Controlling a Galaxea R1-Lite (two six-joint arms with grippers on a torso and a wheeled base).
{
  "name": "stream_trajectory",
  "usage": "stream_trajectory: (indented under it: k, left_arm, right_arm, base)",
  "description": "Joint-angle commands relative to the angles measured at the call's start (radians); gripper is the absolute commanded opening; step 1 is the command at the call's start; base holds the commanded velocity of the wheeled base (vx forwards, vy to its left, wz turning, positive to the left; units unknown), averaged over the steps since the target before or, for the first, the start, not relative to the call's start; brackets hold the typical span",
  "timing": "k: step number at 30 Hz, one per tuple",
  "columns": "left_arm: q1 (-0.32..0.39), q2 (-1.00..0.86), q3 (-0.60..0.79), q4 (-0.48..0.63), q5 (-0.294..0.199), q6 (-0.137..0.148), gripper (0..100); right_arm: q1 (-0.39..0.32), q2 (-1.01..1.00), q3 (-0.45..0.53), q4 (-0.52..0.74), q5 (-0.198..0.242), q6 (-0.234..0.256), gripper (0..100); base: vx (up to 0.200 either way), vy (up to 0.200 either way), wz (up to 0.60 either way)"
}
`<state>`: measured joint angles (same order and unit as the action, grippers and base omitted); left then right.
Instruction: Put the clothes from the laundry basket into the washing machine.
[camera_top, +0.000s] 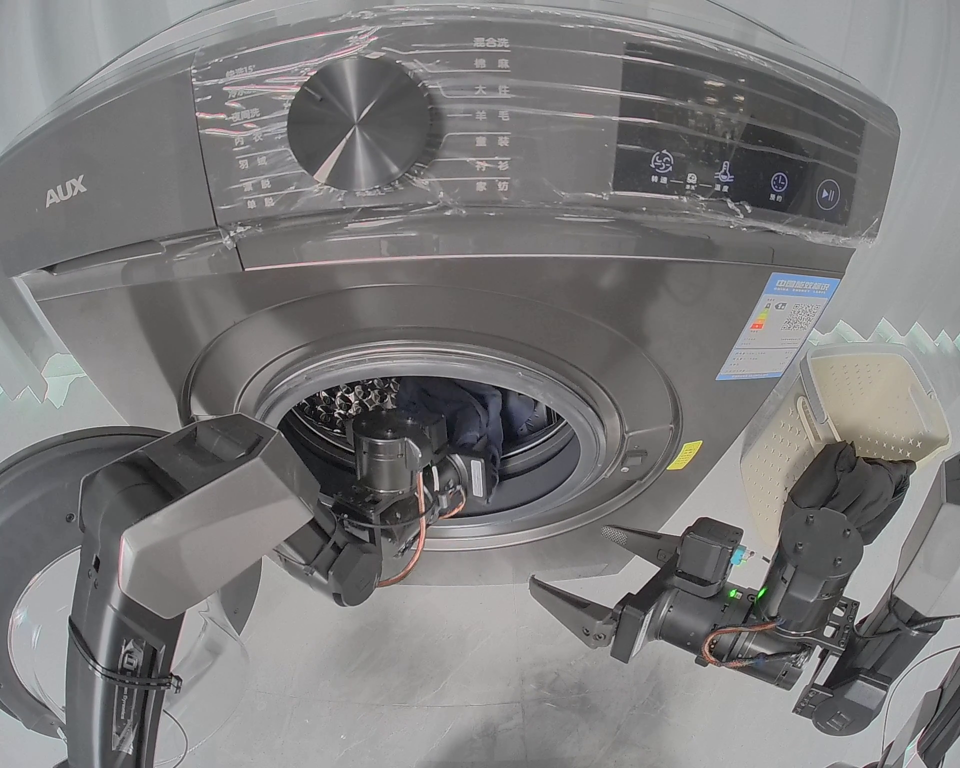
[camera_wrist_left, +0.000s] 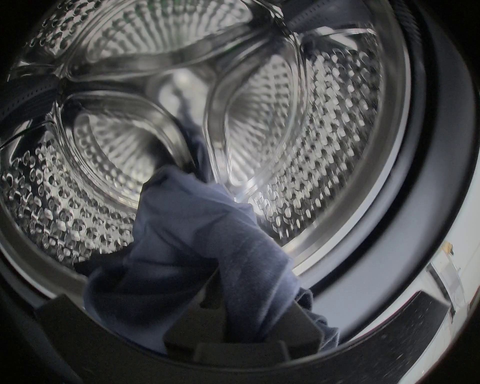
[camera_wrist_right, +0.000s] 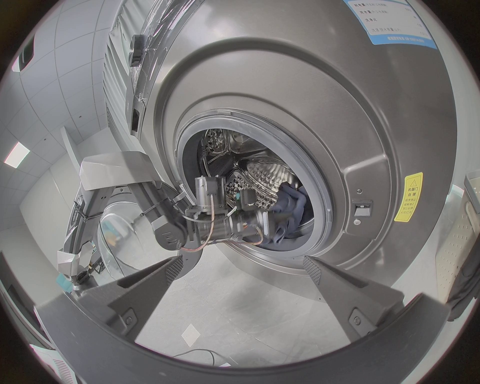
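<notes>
The washing machine (camera_top: 600, 330) stands with its round opening (camera_top: 560, 480) uncovered. My left gripper (camera_wrist_left: 250, 325) is inside the steel drum (camera_wrist_left: 310, 150), shut on a dark blue garment (camera_wrist_left: 200, 235) that bunches up over its fingers. From the head, that garment (camera_top: 470, 415) shows in the opening past the left wrist. My right gripper (camera_top: 575, 560) hangs open and empty in front of the machine, below the opening, and its spread fingers (camera_wrist_right: 340, 285) frame the door hole. A cream laundry basket (camera_top: 870, 400) sits at the right with a dark garment (camera_top: 860, 485) draped over its rim.
The machine's door (camera_top: 40, 560) is swung open at the far left, behind my left arm. Grey floor (camera_top: 450, 660) lies in front of the machine. The basket (camera_wrist_right: 457, 250) stands close to the right arm.
</notes>
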<state>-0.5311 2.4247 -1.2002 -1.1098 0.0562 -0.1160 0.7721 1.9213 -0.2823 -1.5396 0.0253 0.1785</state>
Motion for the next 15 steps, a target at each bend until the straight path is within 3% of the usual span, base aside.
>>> stream_trajectory:
  k: [1,7,15]
  left_arm:
    - [0.0,0.096,-0.194,-0.027,0.071,-0.047,0]
    - [0.028,0.165,-0.348,-0.085,0.093,-0.047,0]
    - [0.036,0.191,-0.403,-0.104,0.099,-0.044,0]
  right_arm:
    - [0.001,0.002,-0.001,-0.001,-0.001,0.001,100]
    - [0.001,0.002,-0.001,-0.001,0.001,0.001,100]
    - [0.001,0.008,-0.003,-0.001,0.001,0.001,100]
  base:
    - [0.0,0.0,0.0]
    - [0.0,0.0,0.0]
    - [0.0,0.0,0.0]
